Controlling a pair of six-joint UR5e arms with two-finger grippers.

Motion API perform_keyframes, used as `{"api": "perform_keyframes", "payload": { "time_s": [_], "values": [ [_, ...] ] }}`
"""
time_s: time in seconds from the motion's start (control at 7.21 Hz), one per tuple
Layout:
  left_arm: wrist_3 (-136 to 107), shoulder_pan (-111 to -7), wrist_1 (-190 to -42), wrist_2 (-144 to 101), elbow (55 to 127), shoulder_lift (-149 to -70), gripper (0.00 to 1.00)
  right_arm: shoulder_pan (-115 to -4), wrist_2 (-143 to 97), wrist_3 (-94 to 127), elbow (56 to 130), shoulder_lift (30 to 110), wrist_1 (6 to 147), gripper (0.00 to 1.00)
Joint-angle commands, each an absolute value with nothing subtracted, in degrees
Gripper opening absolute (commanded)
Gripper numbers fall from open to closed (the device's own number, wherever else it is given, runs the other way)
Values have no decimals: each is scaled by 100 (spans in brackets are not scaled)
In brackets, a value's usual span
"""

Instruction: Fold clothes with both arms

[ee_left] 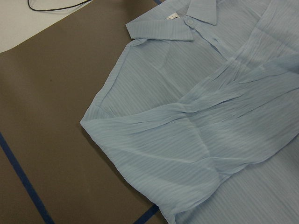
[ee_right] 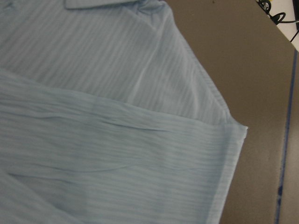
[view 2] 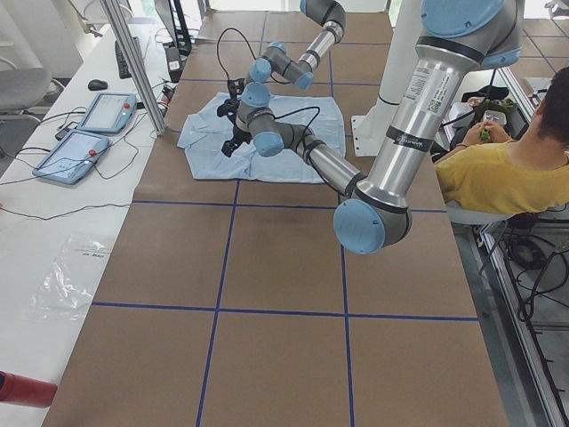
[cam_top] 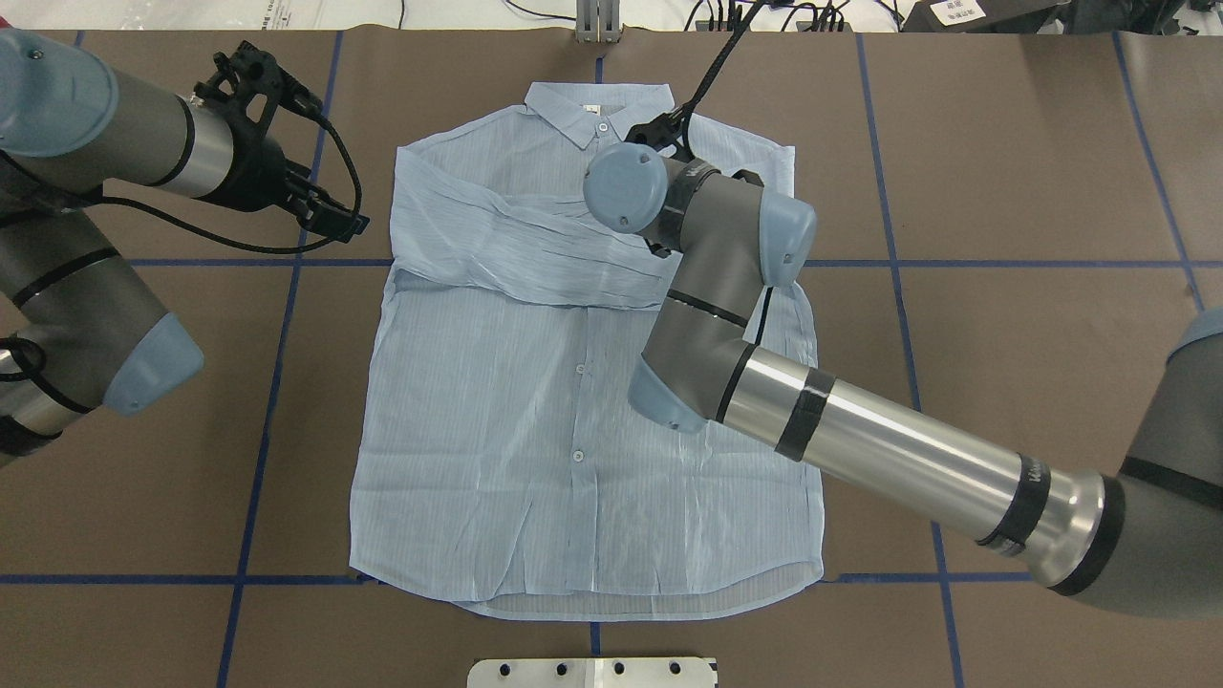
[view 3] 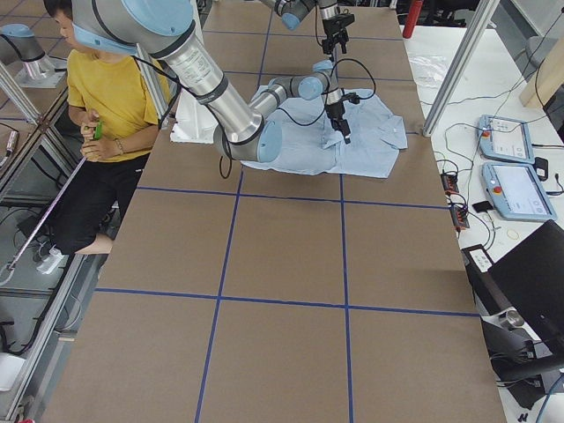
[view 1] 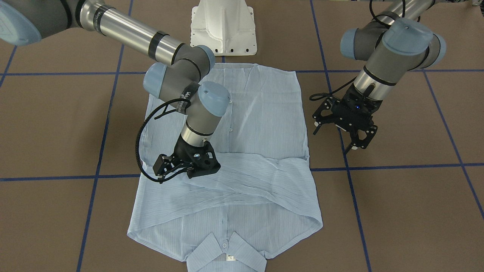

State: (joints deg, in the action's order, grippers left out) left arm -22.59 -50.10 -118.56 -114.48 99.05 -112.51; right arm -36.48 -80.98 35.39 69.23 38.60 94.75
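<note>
**Shirt beneath right gripper, left gripper off its edge**

Directly below right gripper (view 1: 188, 168): shirt (view 1: 261, 113), spread flat on table (view 1: 397, 211), with sleeves (view 1: 249, 181) folded across the chest. Ahead of that gripper, away from the robot: collar (view 1: 227, 253). Behind it, toward the robot: hem, then pedestal base (view 1: 223, 28). Left gripper (cam_top: 322, 199) just beside the shirt's shoulder edge, over bare table, apart from the cloth.

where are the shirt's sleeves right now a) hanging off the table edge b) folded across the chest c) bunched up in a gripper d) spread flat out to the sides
b: the sleeves lie crossed over the front of the shirt, just under the collar.
</note>
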Motion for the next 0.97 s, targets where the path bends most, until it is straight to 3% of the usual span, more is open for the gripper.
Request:
{"api": "perform_keyframes", "payload": {
  "time_s": [0.0,0.42,0.83],
  "values": [
    [-2311,-5001,-11856,-11443,9940,-11250,100,-4628,-8740,2533,7328,4191,9422,100],
    [-3564,-4922,-11839,-11373,10133,-11189,100,-4825,-10105,4035,10221,6242,8834,100],
    [-5118,-3995,-11821,-10832,11220,-10243,100,-4004,-10137,7013,11949,7748,8737,100]
  ]
}}
